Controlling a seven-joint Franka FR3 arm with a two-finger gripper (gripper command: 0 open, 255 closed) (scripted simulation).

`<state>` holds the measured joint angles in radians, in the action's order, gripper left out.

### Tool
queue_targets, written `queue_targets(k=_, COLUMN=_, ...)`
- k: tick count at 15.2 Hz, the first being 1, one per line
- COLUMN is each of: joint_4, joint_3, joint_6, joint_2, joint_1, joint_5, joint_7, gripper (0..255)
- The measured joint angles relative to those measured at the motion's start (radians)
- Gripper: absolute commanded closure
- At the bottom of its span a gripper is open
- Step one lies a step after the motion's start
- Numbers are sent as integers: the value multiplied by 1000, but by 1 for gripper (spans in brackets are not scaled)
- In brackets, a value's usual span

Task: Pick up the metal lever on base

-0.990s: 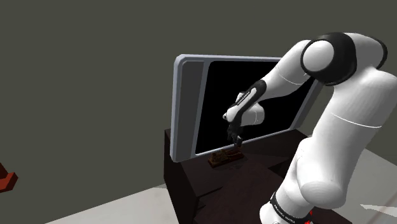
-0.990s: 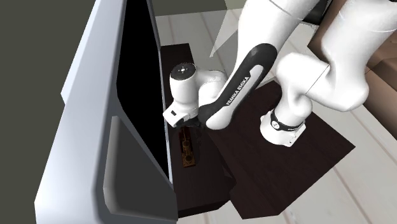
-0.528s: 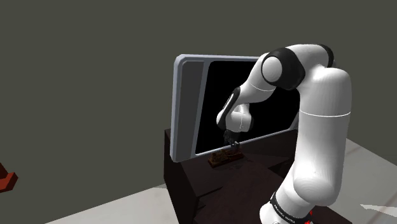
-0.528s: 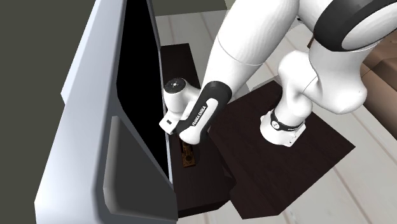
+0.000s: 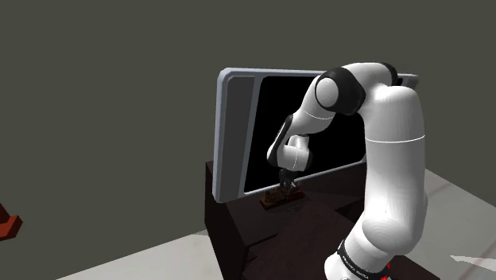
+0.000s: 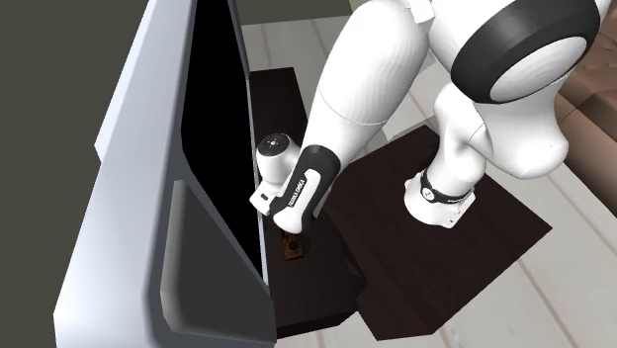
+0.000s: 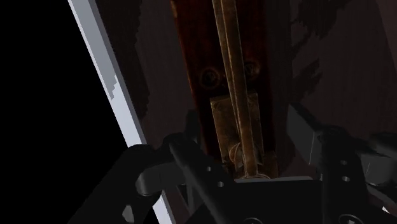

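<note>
Shoulder view: white Franka arm rises from its stand at the lower right, bends over and reaches down in front of a big flat screen with a pale grey frame and a black panel. The all-black two-finger gripper points down, right over the small brass-coloured metal lever on its reddish-brown oblong base. Lever and base sit on the dark brown cabinet top, just in front of the screen's lower edge. Can't tell the finger gap from here. There is a plain grey wall behind and a pale floor below. A red-brown object is cut off at this view's left edge.

Second exterior view: looking down from beside the screen, with the grey frame large on this view's left. The arm's wrist hangs close to the black panel. One end of the base pokes out beneath the hand. It lies on the cabinet top, between the screen and the arm's foot.

Wrist view: fingers stand wide apart, one on each side of the base. The lever is a thin rod running lengthwise along the base, away from the hand, with a brass plate under its near end. It lies in the gap between the fingers. Neither pad visibly presses on it, so it is not gripped. The grey frame edge runs diagonally just beside the base, with the black panel beyond it.
</note>
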<state>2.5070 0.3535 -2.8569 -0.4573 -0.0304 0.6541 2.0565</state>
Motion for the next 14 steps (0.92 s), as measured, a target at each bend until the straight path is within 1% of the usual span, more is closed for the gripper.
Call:
queue_targets(k=9, joint_4=-1, joint_3=-3, joint_6=-2, joint_2=-2, joint_1=-3, joint_5=3, joint_7=3, gripper=255)
queue_targets(k=14, joint_4=27, joint_3=68, joint_6=36, joint_2=61, joint_1=54, joint_5=-64, joint_7=-49, gripper=255)
